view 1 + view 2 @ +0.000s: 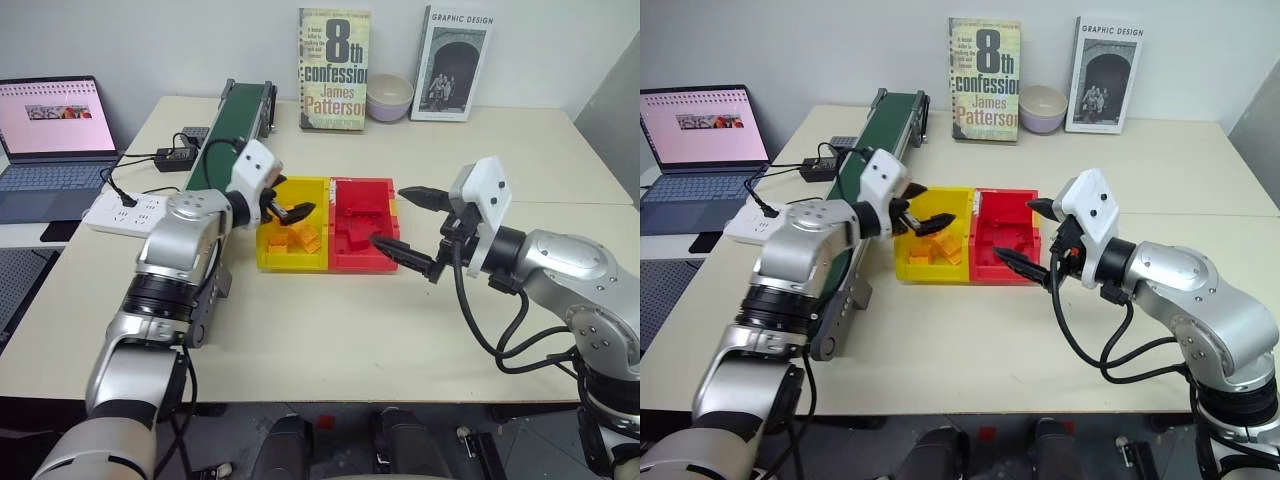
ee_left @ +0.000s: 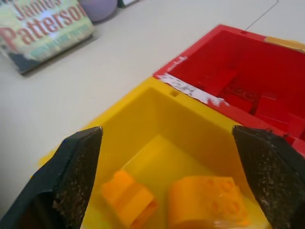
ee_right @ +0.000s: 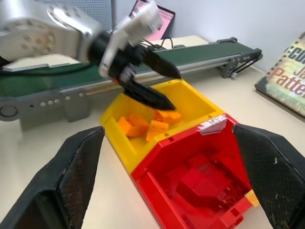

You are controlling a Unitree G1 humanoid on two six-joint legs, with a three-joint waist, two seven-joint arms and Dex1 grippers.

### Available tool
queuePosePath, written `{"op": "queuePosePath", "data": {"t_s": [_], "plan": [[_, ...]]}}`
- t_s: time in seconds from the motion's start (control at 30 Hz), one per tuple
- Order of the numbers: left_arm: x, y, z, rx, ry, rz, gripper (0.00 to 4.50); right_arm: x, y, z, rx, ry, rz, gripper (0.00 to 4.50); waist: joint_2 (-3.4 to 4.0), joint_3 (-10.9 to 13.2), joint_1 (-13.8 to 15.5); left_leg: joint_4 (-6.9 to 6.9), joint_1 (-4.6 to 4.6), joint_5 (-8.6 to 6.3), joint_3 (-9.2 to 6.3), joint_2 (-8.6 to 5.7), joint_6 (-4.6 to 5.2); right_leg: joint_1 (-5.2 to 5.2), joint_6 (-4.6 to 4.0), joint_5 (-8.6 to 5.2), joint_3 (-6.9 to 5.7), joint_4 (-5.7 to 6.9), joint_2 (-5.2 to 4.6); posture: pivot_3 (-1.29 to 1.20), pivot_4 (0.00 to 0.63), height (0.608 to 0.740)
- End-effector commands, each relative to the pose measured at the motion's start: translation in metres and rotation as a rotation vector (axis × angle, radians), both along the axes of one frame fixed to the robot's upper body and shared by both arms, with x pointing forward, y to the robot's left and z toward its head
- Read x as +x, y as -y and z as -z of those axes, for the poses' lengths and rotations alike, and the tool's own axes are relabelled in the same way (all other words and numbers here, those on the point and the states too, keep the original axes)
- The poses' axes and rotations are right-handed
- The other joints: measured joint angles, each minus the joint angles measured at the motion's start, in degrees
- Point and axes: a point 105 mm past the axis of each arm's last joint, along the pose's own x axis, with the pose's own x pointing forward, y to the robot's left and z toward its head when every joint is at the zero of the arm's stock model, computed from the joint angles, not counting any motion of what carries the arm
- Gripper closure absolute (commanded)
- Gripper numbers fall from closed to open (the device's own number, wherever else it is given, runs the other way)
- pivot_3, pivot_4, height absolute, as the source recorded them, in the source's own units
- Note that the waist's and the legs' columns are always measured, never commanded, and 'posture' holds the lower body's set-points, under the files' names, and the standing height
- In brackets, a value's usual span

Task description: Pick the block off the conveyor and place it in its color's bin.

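My left gripper [image 1: 289, 206] hangs open just over the yellow bin [image 1: 290, 266], with nothing between its fingers [image 2: 78, 176]. Several orange-yellow blocks [image 2: 205, 199] lie in that bin under it. I cannot tell which of them came off the conveyor [image 1: 236, 112], the dark-green belt that runs back along the bin's left side. My right gripper [image 1: 400, 222] stands open and empty at the right side of the joined red bin [image 1: 362, 262], which holds red pieces.
A laptop [image 1: 50, 130] and a white power strip [image 1: 125, 210] with cables lie at the left. Two books [image 1: 333, 70] [image 1: 452, 65] and a pale bowl [image 1: 390, 97] stand along the back wall. Bare tabletop [image 1: 330, 330] lies in front of the bins.
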Motion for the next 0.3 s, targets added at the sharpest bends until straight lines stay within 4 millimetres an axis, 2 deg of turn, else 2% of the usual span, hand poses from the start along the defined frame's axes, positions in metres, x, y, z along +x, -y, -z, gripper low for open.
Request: {"op": "queuePosePath", "data": {"t_s": [0.03,0.17,0.3], "plan": [[-0.035,-0.017,-0.038,0.021,0.034,0.108,0.05,0.004,0.01,-0.019,-0.018,0.045,-0.061,0.0,0.03,0.02,-0.24,-0.02,0.01,0.0,0.0,-0.01,0.0,0.0,0.0,0.0,0.0,0.01,-0.01,0.0,0.15,0.74],[-0.061,-0.037,-0.034,0.098,-0.048,0.139,0.05,0.016,0.021,-0.019,-0.021,0.026,-0.076,0.0,0.04,0.01,-0.15,-0.04,0.04,0.0,-0.05,0.0,0.0,0.03,0.0,-0.01,-0.02,-0.03,-0.01,0.0,0.15,0.74],[-0.073,-0.049,-0.031,0.14,-0.083,0.126,0.05,0.025,0.022,-0.015,-0.006,0.012,-0.09,0.0,0.04,0.02,0.02,-0.02,0.04,0.0,-0.03,-0.02,0.0,0.05,0.0,-0.02,-0.02,-0.01,-0.01,0.0,0.15,0.74]]}}
